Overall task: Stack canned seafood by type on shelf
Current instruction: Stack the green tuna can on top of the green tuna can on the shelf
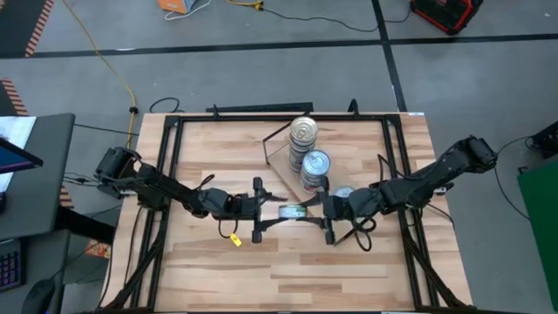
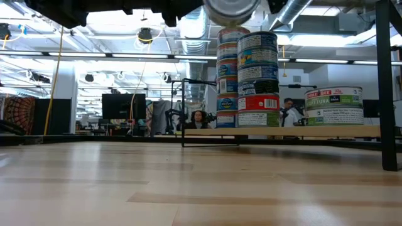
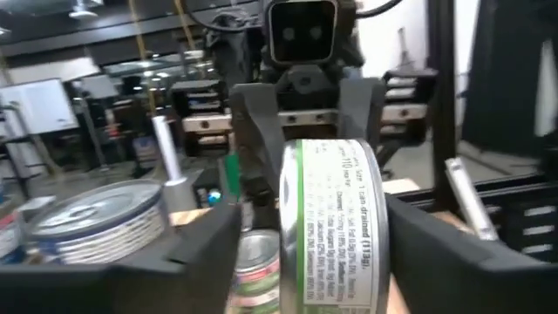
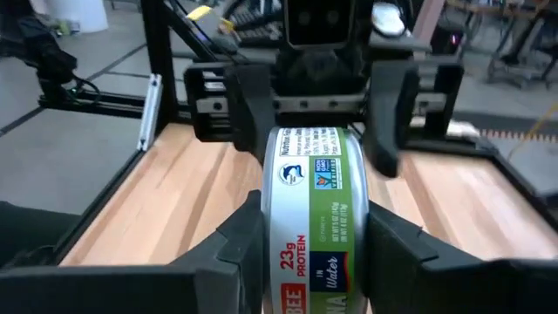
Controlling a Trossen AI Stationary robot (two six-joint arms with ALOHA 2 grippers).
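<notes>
A green-and-white-labelled tin (image 4: 316, 218) stands on edge in the air between my two grippers over the table's middle (image 1: 293, 212); the low view shows it high above the tabletop (image 2: 231, 10). My right gripper (image 4: 316, 249) is shut on it. My left gripper (image 3: 305, 253) faces it from the other side, open, with a finger on each side of the tin. The shelf (image 1: 281, 171) carries two stacks of tins (image 1: 302, 133) (image 1: 315, 164), which the low view shows as tall columns (image 2: 233, 75) (image 2: 258, 78), with a lower stack of pale tins (image 2: 333, 105) beside them. My right gripper pinches the tin between its two fingers (image 4: 237, 249), one on each flat face, with the labelled side wall (image 4: 314, 187) turned toward the wrist. The fingers come level from the table's right. The tin is lifted clear and stands on edge.
The shelf's lower stack stands just beyond the right gripper. The table's black frame rails (image 1: 171, 166) run along both sides. Bare plank (image 1: 288, 270) stretches along the near half. A person (image 2: 199, 118) sits in the room behind.
</notes>
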